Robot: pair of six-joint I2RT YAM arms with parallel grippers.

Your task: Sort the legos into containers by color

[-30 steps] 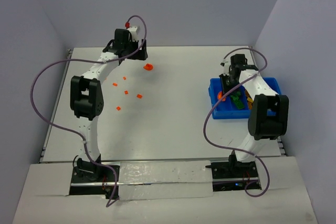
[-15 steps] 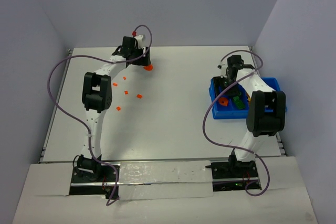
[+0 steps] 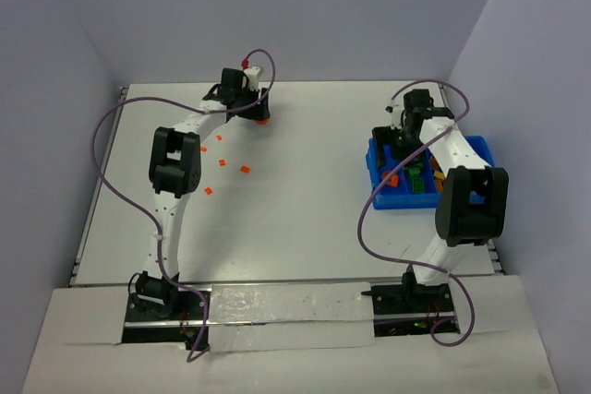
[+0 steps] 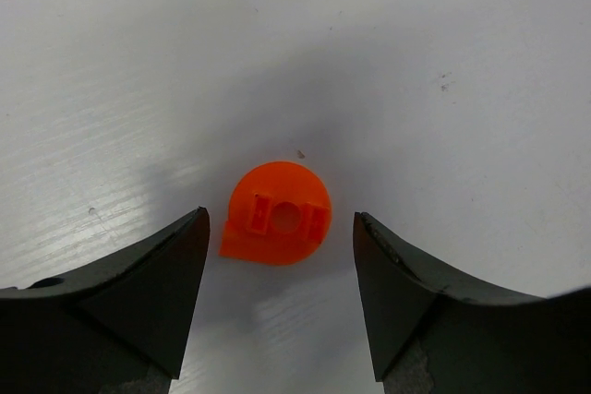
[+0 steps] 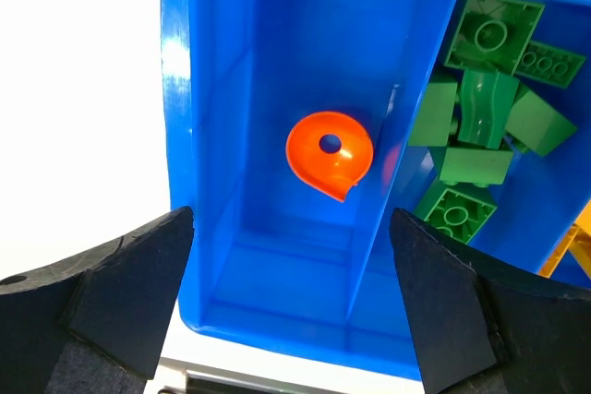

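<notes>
On the white table [image 3: 305, 219], the right gripper [image 3: 407, 138] has just sprung wide; a round orange plastic lego [image 5: 330, 154] lies free in the shallow blue plastic bin [image 5: 175, 89], left compartment, so one is sorted. The left gripper [image 3: 256, 109] has reached a second round orange lego [image 4: 277, 214] at the far side; only its wrist view shows the parted jaws straddling it, not touching

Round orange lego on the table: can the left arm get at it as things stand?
Probably yes. The left gripper is open, and the round orange lego lies flat on the table between its two fingers, apart from both. Nothing else sits in the gap.
</notes>
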